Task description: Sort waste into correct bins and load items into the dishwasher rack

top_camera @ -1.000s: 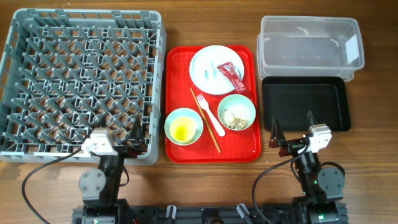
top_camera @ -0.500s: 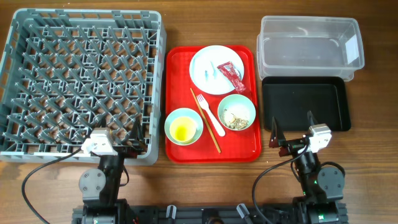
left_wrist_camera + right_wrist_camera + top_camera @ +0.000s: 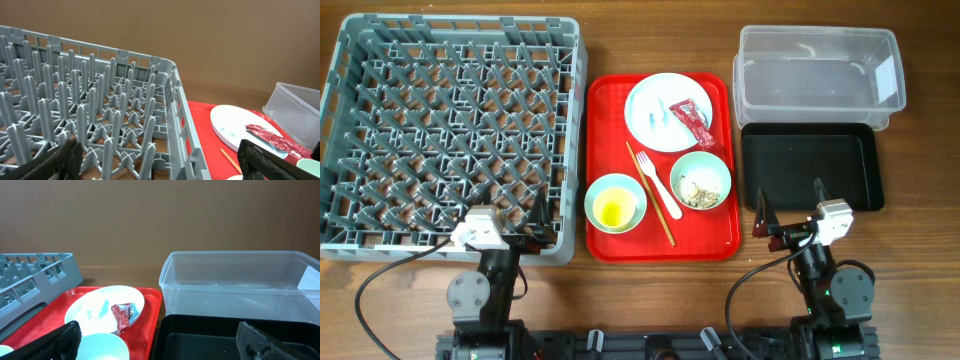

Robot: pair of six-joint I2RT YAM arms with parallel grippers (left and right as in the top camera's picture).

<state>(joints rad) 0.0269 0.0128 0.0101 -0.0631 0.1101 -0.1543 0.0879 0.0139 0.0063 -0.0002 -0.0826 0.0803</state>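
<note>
Both spread wide, empty | left fingers over rack near rim | right fingers by black tray edge

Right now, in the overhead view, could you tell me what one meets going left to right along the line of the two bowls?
dishwasher rack → first mint bowl, holding yellow liquid → second mint bowl, with food scraps → black tray
</note>
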